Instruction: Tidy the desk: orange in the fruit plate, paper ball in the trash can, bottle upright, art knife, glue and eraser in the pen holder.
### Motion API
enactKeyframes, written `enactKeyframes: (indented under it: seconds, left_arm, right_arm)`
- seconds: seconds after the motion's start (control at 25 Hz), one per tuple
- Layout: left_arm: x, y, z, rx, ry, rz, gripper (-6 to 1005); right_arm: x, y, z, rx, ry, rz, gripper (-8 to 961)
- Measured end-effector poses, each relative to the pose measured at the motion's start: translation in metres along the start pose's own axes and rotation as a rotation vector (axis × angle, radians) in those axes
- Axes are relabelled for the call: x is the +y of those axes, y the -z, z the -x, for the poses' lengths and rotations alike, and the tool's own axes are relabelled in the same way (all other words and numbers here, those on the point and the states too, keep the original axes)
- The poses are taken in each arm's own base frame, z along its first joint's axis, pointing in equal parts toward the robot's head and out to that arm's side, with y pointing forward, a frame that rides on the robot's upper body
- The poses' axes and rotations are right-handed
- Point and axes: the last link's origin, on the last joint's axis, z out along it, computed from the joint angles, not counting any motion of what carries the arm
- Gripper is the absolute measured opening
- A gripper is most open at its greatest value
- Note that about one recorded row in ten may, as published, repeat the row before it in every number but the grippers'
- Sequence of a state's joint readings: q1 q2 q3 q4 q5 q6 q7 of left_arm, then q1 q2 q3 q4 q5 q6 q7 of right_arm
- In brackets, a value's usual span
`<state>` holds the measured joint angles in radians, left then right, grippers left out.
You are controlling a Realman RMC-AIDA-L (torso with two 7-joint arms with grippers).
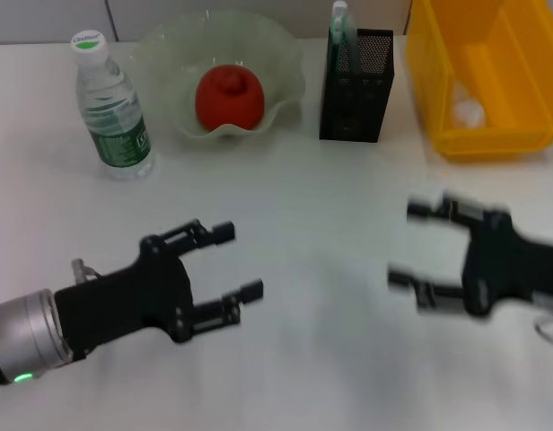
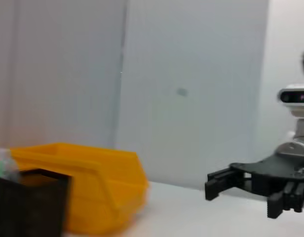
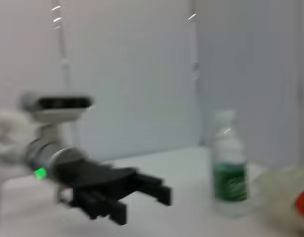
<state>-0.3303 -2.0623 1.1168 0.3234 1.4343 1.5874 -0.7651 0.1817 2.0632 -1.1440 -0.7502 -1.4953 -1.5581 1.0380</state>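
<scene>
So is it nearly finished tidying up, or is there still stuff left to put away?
It looks nearly finished. The orange sits in the fruit plate, the bottle stands upright, something white lies in the yellow bin, and at least one item pokes out of the pen holder; its other contents are hidden. The left gripper and the right gripper are open and hold nothing. No loose items show on the desk.

Table point(image 1: 285, 180): smooth matt white surface. Bottle point(image 1: 112, 108): clear glossy plastic, green printed label, white cap. Fruit plate point(image 1: 285, 67): translucent, glassy, wavy rim. Orange point(image 1: 229, 97): smooth, slight sheen. Pen holder point(image 1: 357, 85): black perforated mesh, looks metal. Trash can point(image 1: 492, 72): glossy yellow plastic. Left hand point(image 1: 233, 262), right hand point(image 1: 411, 244): matt black; left arm has a brushed silver metal sleeve.
</scene>
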Motion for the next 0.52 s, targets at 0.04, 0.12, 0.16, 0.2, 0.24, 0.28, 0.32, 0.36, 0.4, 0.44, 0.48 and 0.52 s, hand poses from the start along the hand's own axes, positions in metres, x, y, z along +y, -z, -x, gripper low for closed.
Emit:
enactKeyframes:
  seconds: [0.04,0.12,0.16,0.2,0.24,0.28,0.32,0.36,0.4,0.44,0.48,0.52]
  left_arm:
    - [0.002,-0.001,0.000,-0.015,0.007,0.031,770]
    - [0.004,-0.003,-0.001,-0.054,0.019,0.095,770]
    - [0.004,-0.004,-0.002,-0.068,0.025,0.113,770]
    - [0.004,-0.005,-0.001,-0.076,0.030,0.122,770]
    - [0.004,-0.005,-0.002,-0.076,0.030,0.123,770]
    - [0.004,-0.005,-0.002,-0.076,0.031,0.124,770]
    - [0.004,-0.006,-0.002,-0.075,0.030,0.124,770]
    - [0.004,-0.006,-0.002,-0.074,0.030,0.123,770]
    - [0.003,-0.006,-0.003,-0.072,0.030,0.122,770]
    - [0.003,-0.006,-0.003,-0.072,0.030,0.122,770]
    - [0.004,-0.006,-0.003,-0.071,0.031,0.122,770]
    - [0.004,-0.005,-0.003,-0.071,0.031,0.121,770]
  right_arm:
    - [0.004,0.004,-0.003,0.010,-0.005,0.021,824]
    - [0.011,0.009,-0.008,0.028,-0.021,0.055,840]
    - [0.013,0.009,-0.010,0.035,-0.027,0.063,840]
    - [0.015,0.010,-0.013,0.044,-0.036,0.069,840]
    - [0.015,0.010,-0.013,0.044,-0.036,0.069,840]
    - [0.015,0.009,-0.014,0.046,-0.039,0.069,840]
    - [0.015,0.009,-0.015,0.047,-0.043,0.070,840]
    - [0.015,0.008,-0.015,0.048,-0.046,0.070,840]
    - [0.015,0.007,-0.016,0.050,-0.049,0.067,840]
    - [0.015,0.007,-0.016,0.050,-0.049,0.067,840]
    - [0.015,0.006,-0.016,0.051,-0.050,0.065,840]
    - [0.015,0.005,-0.017,0.051,-0.050,0.063,840]
